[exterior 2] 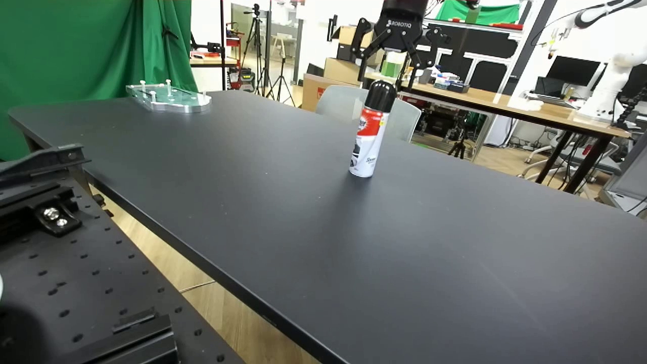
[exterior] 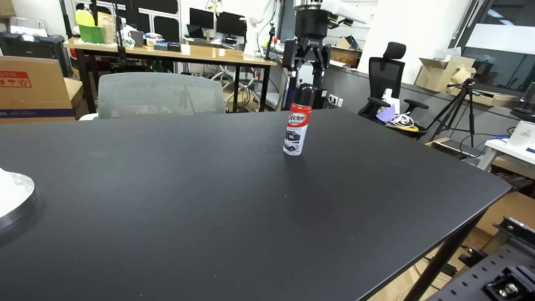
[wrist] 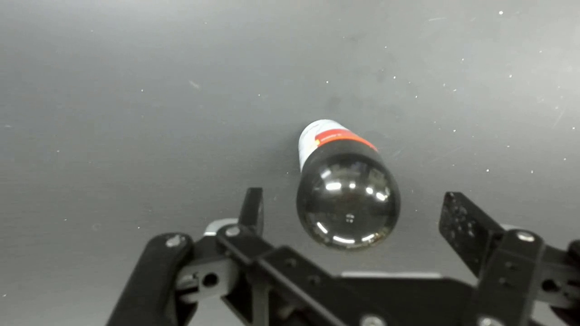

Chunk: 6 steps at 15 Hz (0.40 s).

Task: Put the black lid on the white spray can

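The white spray can (exterior: 296,129) stands upright on the dark table with a red label band; it also shows in an exterior view (exterior 2: 368,146) and in the wrist view (wrist: 308,140). The black lid (exterior: 304,95) sits on top of the can, domed and glossy; it also shows in an exterior view (exterior 2: 380,96) and in the wrist view (wrist: 348,201). My gripper (wrist: 353,199) is open, its fingers at about the lid's top height or a little above. In the wrist view the lid appears between the fingers, with a gap on both sides. It holds nothing.
The dark table (exterior: 188,200) carries a clear-and-metal plate with white posts (exterior 2: 169,98), which also shows at the edge of an exterior view (exterior: 14,196). A grey chair (exterior: 161,95) stands at the table's edge. A perforated black mounting board (exterior 2: 101,283) lies beside the table.
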Motion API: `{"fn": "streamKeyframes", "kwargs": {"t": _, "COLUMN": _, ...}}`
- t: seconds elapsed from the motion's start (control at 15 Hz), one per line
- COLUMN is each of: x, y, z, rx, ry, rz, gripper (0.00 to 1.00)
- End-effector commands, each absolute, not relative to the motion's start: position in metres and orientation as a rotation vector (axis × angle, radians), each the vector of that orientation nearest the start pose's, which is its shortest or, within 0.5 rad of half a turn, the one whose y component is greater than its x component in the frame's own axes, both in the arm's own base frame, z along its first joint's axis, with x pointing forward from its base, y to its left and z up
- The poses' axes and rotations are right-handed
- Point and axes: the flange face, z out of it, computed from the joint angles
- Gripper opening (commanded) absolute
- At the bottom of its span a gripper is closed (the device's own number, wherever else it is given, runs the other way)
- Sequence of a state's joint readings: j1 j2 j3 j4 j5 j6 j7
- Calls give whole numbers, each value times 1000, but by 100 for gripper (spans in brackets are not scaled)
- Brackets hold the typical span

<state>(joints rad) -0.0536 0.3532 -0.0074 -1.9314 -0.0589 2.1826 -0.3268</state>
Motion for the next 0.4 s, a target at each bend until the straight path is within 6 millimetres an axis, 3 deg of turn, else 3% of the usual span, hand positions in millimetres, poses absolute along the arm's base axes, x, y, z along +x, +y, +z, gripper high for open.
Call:
{"fn": "streamKeyframes", "kwargs": {"t": 0.0, "x": 589, "y": -34, "z": 322, "rx": -3159, "ry": -460, "rz": 167, "gripper": 100}}
{"fn": "streamKeyframes", "kwargs": {"t": 0.33, "x": 568, "y": -32, "z": 351, "rx": -3201, "ry": -446, "rz": 166, "gripper": 100}}
